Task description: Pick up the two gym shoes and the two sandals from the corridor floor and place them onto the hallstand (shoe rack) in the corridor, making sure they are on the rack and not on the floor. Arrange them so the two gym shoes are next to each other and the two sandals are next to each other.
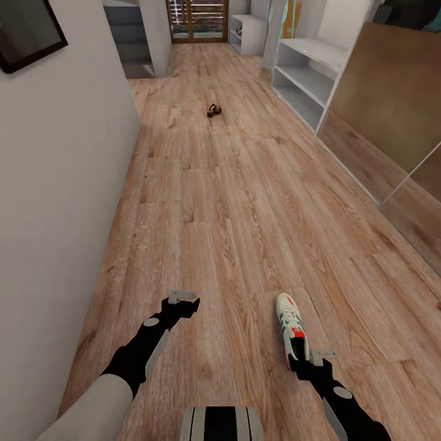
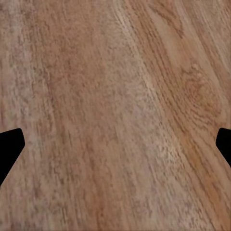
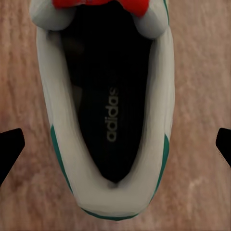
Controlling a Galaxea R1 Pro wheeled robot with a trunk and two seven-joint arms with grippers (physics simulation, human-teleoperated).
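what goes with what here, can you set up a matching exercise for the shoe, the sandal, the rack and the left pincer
Things:
1. white lace-up gym shoe with green stripes
2. small brown leather sandal
3. white-grey open-shelf shoe rack
4. black left pincer

Places or states:
A. along the corridor's right side
B. open above bare floor planks
C. far up the corridor floor
D. on the floor under the right pincer

Pairs: 1-D, 2-C, 3-A, 4-B

The gym shoe's [image 3: 110, 120] dark insole reads "adidas".
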